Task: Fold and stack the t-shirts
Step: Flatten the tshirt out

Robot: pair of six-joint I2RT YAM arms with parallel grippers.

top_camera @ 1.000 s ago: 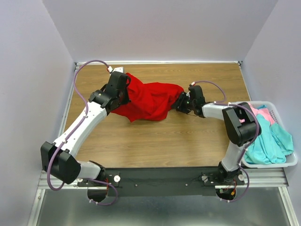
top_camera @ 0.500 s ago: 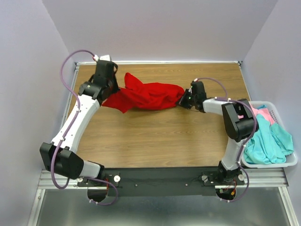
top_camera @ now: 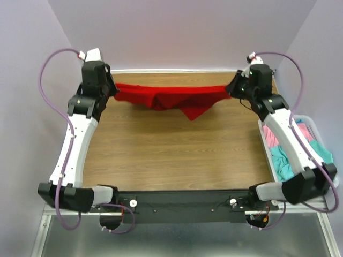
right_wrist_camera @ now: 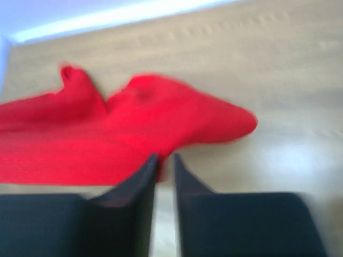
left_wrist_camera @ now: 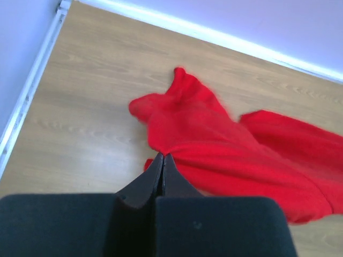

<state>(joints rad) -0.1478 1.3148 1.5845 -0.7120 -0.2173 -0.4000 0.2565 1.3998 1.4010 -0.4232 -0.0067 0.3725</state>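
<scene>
In the overhead view the red t-shirt (top_camera: 171, 98) is stretched in a band across the upper middle of the frame, over the far part of the wooden counter (top_camera: 171, 155). A loose flap droops just right of its centre. Its upper-left end is clamped in the left pincer (top_camera: 111, 89), and its upper-right end in the right pincer (top_camera: 234, 88).

The left wrist view shows the left pincer (left_wrist_camera: 162, 157) with its fingers pressed flat together on the cloth's edge — the red t-shirt (left_wrist_camera: 230, 155) spreads away toward the right of the frame. The right wrist view is blurred. There the right pincer (right_wrist_camera: 163, 158) shows only a thin slit between its fingers, nipped on the red t-shirt (right_wrist_camera: 123, 134).

At the right edge of the overhead frame a white basket (top_camera: 310, 119) holds a pink t-shirt (top_camera: 269, 137) and a teal t-shirt (top_camera: 278, 162), partly hidden behind the right arm.
</scene>
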